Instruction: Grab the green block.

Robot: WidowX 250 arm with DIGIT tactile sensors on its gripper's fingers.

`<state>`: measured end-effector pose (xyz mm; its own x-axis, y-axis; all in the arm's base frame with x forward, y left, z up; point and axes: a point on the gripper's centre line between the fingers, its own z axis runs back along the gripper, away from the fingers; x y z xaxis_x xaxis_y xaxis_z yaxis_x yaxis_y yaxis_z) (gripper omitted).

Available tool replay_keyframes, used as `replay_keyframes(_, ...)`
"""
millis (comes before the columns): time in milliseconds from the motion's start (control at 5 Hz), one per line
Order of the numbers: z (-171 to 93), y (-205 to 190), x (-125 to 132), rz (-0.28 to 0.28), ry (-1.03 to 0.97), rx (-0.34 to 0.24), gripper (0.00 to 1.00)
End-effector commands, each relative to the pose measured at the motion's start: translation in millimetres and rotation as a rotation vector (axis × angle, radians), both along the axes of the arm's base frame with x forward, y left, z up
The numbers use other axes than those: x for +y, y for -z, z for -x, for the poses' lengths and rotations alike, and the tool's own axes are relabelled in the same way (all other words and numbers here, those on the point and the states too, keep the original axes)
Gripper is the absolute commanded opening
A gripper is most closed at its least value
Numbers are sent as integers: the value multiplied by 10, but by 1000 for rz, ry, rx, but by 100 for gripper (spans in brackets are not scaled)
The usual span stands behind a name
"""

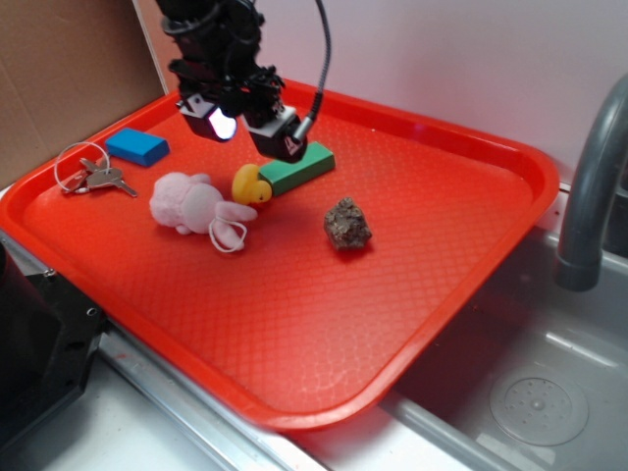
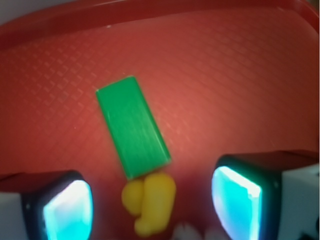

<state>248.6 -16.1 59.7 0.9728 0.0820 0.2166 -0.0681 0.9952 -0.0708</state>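
The green block [image 1: 297, 169] lies flat on the red tray [image 1: 422, 245], one end touching the yellow toy duck [image 1: 251, 184]. In the wrist view the green block [image 2: 132, 125] lies tilted just ahead of the jaws, with the duck [image 2: 150, 202] between them. My gripper [image 1: 250, 128] hovers above the duck and the block's near end, open and empty. Its two lit fingertips [image 2: 235, 200] stand wide apart.
A blue block [image 1: 136, 146] and keys on a ring [image 1: 93, 177] lie at the tray's left. A pink plush toy [image 1: 191, 204] lies beside the duck. A dark rock [image 1: 347, 225] sits mid-tray. A grey faucet [image 1: 589, 186] and a sink [image 1: 530, 392] are at right.
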Motion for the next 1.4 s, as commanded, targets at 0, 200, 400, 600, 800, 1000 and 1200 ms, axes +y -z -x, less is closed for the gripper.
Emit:
replay_keyframes(0,-230,305,-125,-49,146,1,100)
replay_keyframes(200,-194,385,-111,-85,107,-38,100)
replay_keyframes(400,-190,426,-32,-56,94,-11,0)
replay_keyframes(600,-186,421,18,-31,87,-3,0)
replay_keyframes(800,-139,280,99,-38,62,11,0)
replay_keyframes(1000,23,-233,271,-121,-2,67,0)
replay_keyframes(1200,208,-740,381,-148,-111,83,0)
